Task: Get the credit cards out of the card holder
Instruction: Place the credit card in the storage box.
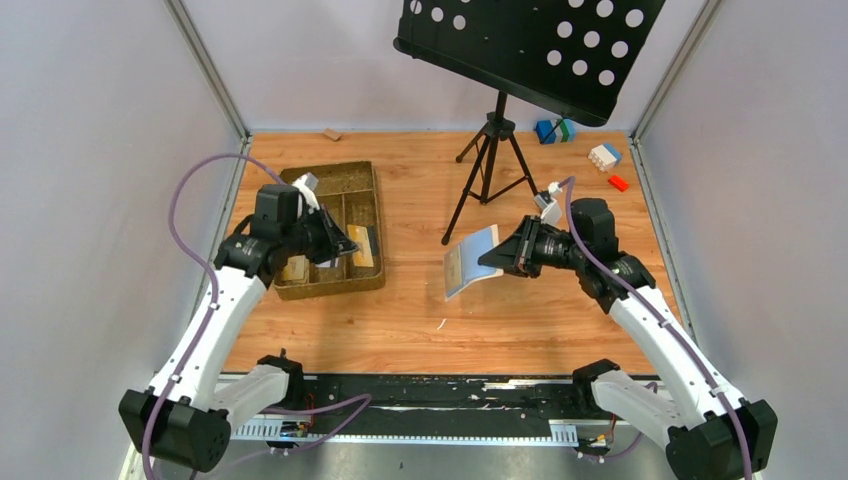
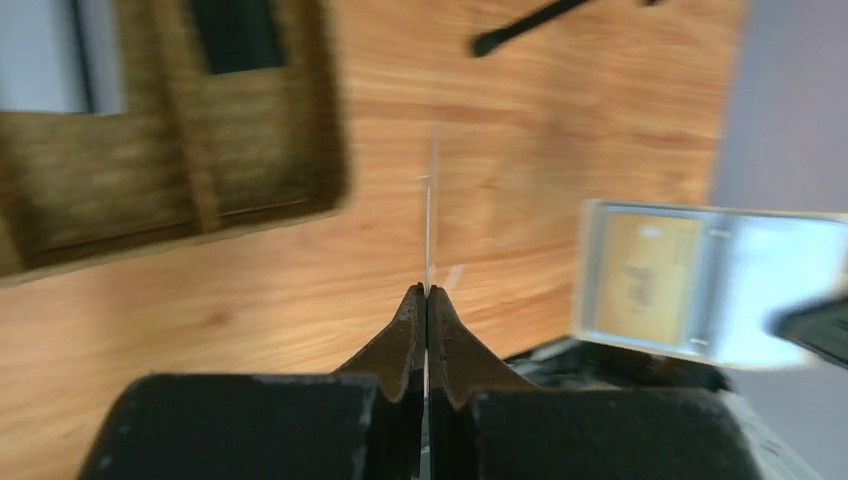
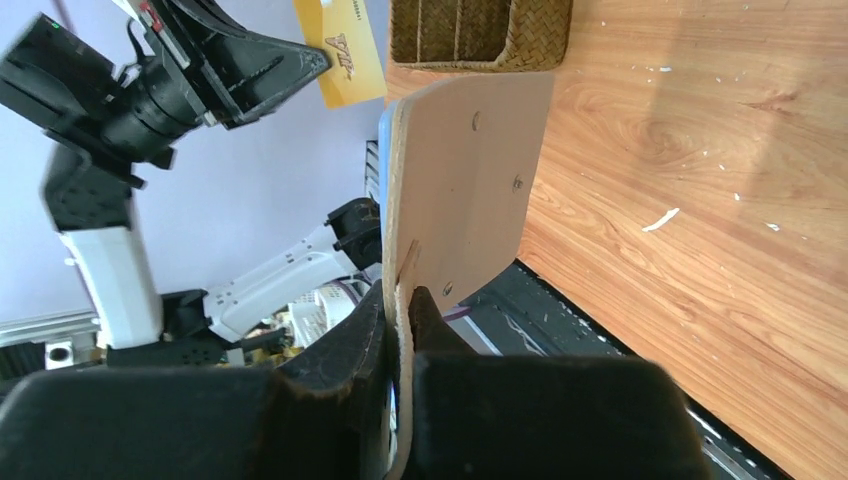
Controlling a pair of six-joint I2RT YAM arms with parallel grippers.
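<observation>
My left gripper [image 1: 345, 245] is shut on an orange-yellow credit card [image 1: 363, 245] and holds it over the woven brown tray [image 1: 345, 180]. In the left wrist view the card [image 2: 430, 200] stands edge-on as a thin line between the closed jaws of that gripper [image 2: 427, 290]. A silver-grey card [image 2: 40, 50] and a black card [image 2: 235, 30] lie in the tray [image 2: 170, 190]. My right gripper [image 1: 497, 258] is shut on the cream-beige card holder [image 1: 470, 262], which hangs open above the table. Its light blue inside [image 2: 770, 275] has a tan panel; whether a card sits there is unclear. The right wrist view shows the holder's outside [image 3: 465, 190] in the jaws of the right gripper [image 3: 400, 290].
A black tripod [image 1: 490, 150] with a perforated music desk [image 1: 530, 45] stands at the back centre, close behind the right gripper. Toy bricks [image 1: 605, 155] lie at the back right. A small wooden block [image 1: 331, 134] sits by the back wall.
</observation>
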